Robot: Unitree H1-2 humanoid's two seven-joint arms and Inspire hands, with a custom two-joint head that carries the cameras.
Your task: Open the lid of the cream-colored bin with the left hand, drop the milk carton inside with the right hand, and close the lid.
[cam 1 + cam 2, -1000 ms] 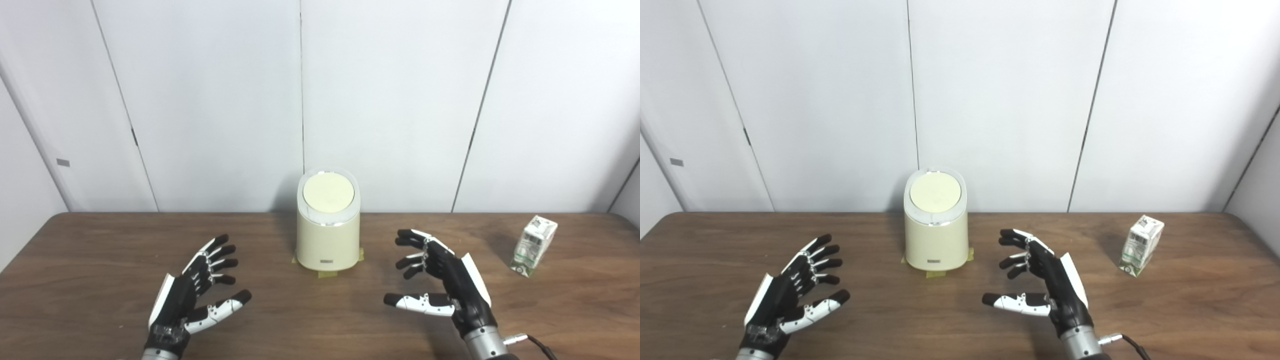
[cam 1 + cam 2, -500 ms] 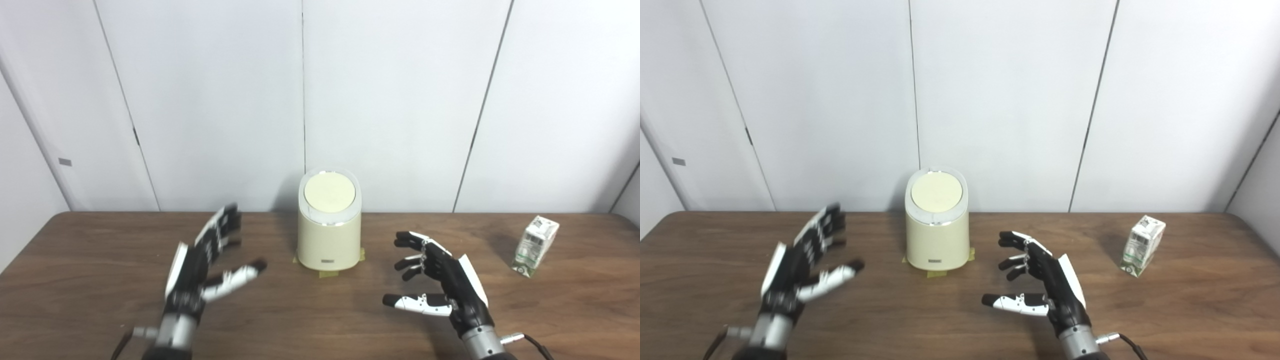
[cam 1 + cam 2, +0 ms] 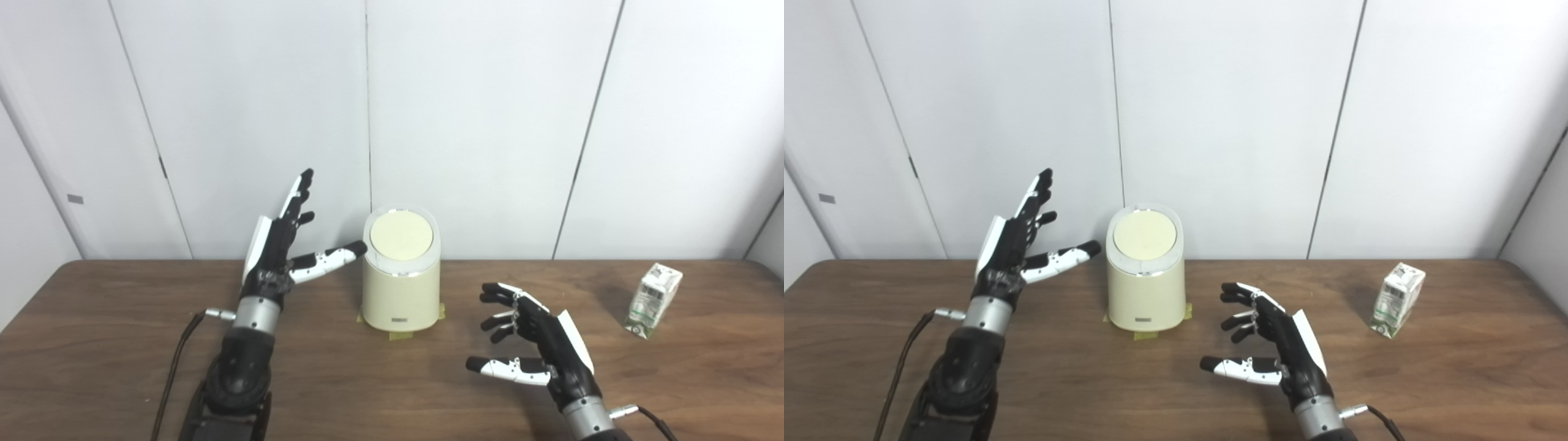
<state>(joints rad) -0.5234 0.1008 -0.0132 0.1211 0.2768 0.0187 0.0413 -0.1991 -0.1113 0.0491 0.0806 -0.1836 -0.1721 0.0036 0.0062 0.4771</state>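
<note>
The left hand (image 3: pixel 277 245) is raised above the table, just left of the bin, palm facing right. Its fingers (image 3: pixel 299 195) are straight and spread, pointing up and away, and it holds nothing. In the left eye view its thumb tip seems to reach the bin's upper rim; the right eye view shows a small gap there, so contact is uncertain.

The right hand (image 3: pixel 1274 349) hovers low over the table, in front and to the right of the bin. It is empty too, with fingers apart and loosely curled and the thumb pointing left.

The cream-colored bin (image 3: pixel 400 288) stands upright at the table's centre on strips of yellow tape (image 3: pixel 397 334), its round lid (image 3: pixel 1145 236) closed.

The milk carton (image 3: pixel 1397 299) stands upright at the far right of the brown wooden table (image 3: pixel 92 343), well apart from both hands. White wall panels (image 3: pixel 1231 110) rise behind.
</note>
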